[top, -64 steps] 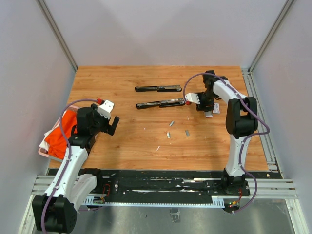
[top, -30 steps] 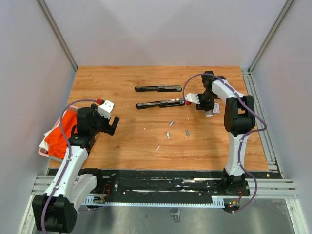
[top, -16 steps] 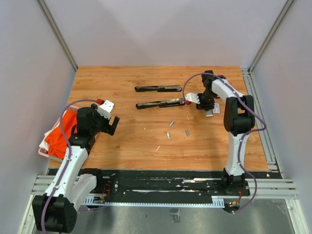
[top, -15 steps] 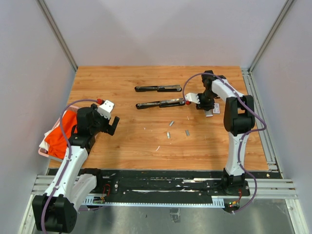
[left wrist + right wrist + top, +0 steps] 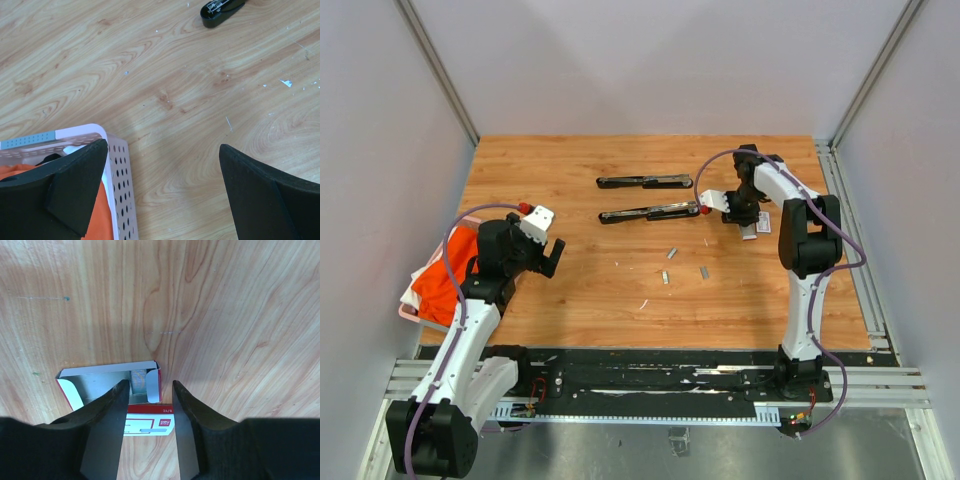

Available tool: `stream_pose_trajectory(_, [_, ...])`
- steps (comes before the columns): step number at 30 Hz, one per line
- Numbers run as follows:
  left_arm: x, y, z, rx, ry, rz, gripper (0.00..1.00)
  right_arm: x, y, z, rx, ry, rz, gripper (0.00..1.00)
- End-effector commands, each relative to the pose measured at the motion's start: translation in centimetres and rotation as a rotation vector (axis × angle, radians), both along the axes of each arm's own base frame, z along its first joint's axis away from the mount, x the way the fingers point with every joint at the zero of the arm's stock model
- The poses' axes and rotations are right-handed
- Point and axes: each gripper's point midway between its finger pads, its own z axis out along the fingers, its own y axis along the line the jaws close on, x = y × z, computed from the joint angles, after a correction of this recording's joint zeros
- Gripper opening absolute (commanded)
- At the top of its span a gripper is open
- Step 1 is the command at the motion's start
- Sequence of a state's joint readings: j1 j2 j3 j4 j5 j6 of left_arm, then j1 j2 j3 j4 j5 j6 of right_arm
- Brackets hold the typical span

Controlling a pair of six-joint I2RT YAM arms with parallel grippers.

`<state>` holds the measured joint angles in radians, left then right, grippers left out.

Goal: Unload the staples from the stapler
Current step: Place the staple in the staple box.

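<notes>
Two black staplers lie opened flat at the back of the table, one (image 5: 645, 182) behind the other (image 5: 650, 212). Three short silvery staples strips lie loose on the wood in front of them (image 5: 671, 253), (image 5: 666, 277), (image 5: 704, 271). My right gripper (image 5: 748, 222) hangs just right of the nearer stapler, pointing down over a small white-and-red box (image 5: 110, 385) that lies open. Its jaws (image 5: 148, 385) stand partly apart above the box's right end, with nothing clamped between them. My left gripper (image 5: 552, 255) is wide open and empty near the table's left side (image 5: 162, 146).
A pink perforated basket (image 5: 117, 165) holding orange cloth (image 5: 445, 275) sits at the left edge, under my left gripper's left finger. One stapler's tip (image 5: 221, 9) shows at the top of the left wrist view. Grey walls and a metal rail (image 5: 850, 230) enclose the table.
The right gripper's jaws have narrowed a little above the box, and the right arm's elbow has drawn in slightly. The left arm has not moved.
</notes>
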<state>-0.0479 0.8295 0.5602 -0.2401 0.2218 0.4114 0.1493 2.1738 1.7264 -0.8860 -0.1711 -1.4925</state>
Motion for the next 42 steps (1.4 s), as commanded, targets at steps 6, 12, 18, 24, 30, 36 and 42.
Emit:
stream_pose_trajectory(6, [0.3, 0.0, 0.3, 0.001, -0.023, -0.008, 0.98, 0.8, -0.3, 0.0, -0.003, -0.005, -0.037, 0.32])
stream_pose_trajectory(12, [0.3, 0.0, 0.3, 0.000, -0.022, -0.009, 0.98, 0.6, -0.3, 0.0, -0.004, -0.004, -0.034, 0.32])
stream_pose_trajectory(18, [0.3, 0.0, 0.3, -0.001, -0.020, -0.009, 0.98, 0.7, 0.0, 1.6, 0.015, -0.034, -0.034, 0.42])
stream_pose_trajectory(24, [0.3, 0.0, 0.2, 0.001, -0.020, -0.010, 0.98, 0.4, 1.4, 5.0, 0.072, -0.090, -0.052, 0.49])
stream_pose_trajectory(30, [0.3, 0.0, 0.4, 0.001, -0.025, -0.009, 0.98, -1.8, 3.8, 6.5, 0.126, -0.081, -0.175, 0.52])
stream_pose_trajectory(36, [0.2, 0.0, 0.5, -0.001, -0.028, -0.008, 0.98, -5.7, 6.2, 7.6, 0.233, -0.060, -0.359, 0.60])
stream_pose_trajectory(42, [0.2, -0.1, 0.5, -0.004, -0.026, -0.011, 0.98, -8.7, 7.1, 7.8, 0.331, -0.016, -0.614, 0.71])
